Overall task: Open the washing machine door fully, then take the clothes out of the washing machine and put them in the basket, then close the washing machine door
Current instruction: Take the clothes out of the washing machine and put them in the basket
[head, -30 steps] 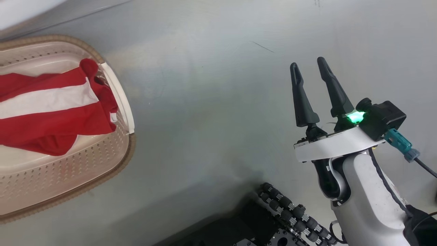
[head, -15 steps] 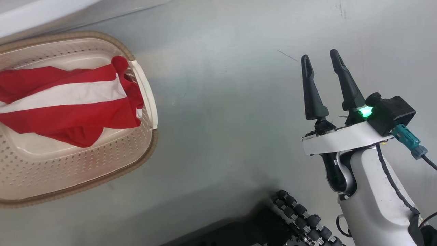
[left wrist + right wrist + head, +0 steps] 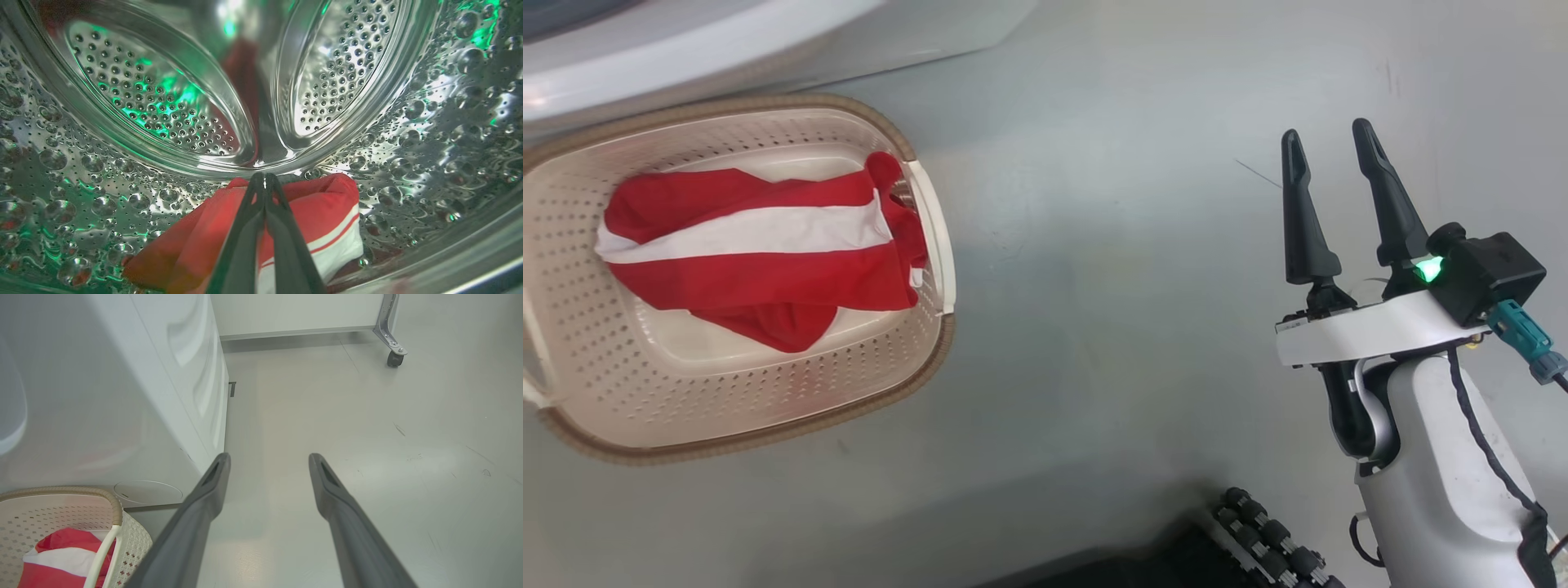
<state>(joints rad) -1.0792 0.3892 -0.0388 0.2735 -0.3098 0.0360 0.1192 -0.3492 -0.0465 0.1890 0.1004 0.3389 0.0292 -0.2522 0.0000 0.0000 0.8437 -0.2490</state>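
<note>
Floor (image 3: 1094, 327): pale grey, smooth, slight sheen.

Head view: one thin dark scratch (image 3: 1254, 173) on the floor, about 2 o'clock from frame centre.

Right wrist view: pale panel (image 3: 298, 312) across 12 o'clock, with a dark gap along its lower edge. A metal bracket (image 3: 386, 322) toward 2 o'clock runs down to a small dark caster (image 3: 394, 359) resting on the floor. Short dark scuffs (image 3: 399, 430) at 3 o'clock, well apart from the caster.
</note>
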